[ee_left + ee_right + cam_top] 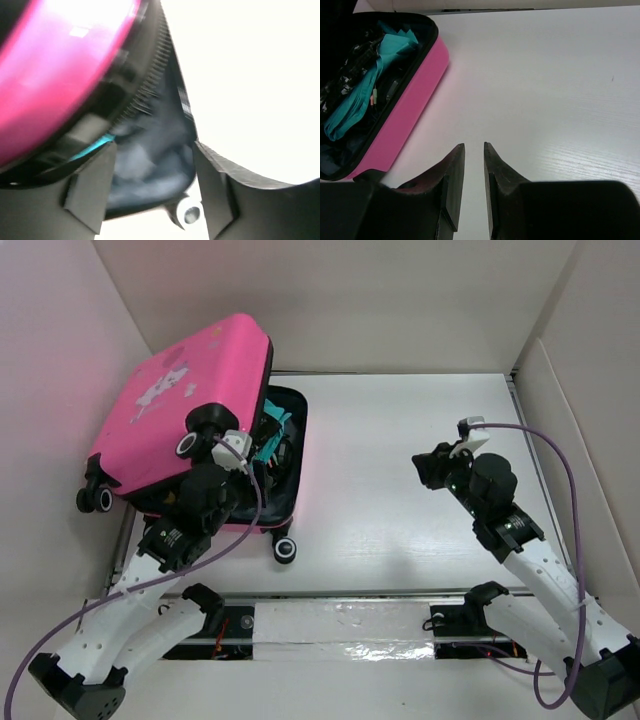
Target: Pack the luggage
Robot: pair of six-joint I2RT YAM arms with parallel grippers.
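Note:
The bright-pink luggage [185, 390] lies at the table's left, its printed lid tilted partway over the open lower half [405, 120]. That half holds a teal garment [365, 95] and dark clothes. My left gripper [240, 448] hangs at the lid's free edge, over the opening. In the blurred left wrist view the left gripper [154, 145] is open, its jaws wide apart, with the pink lid [55, 70] above left and grey lining between the fingers. My right gripper [428, 468] hovers over bare table to the right. The right gripper [474, 145] shows a narrow gap with nothing in it.
White walls [60, 330] close in the table [400, 420] on the left, back and right. One suitcase wheel [286, 551] sticks out toward the near edge, and a wheel pair [95, 498] sticks out at the left. A purple cable [560, 470] loops off the right arm.

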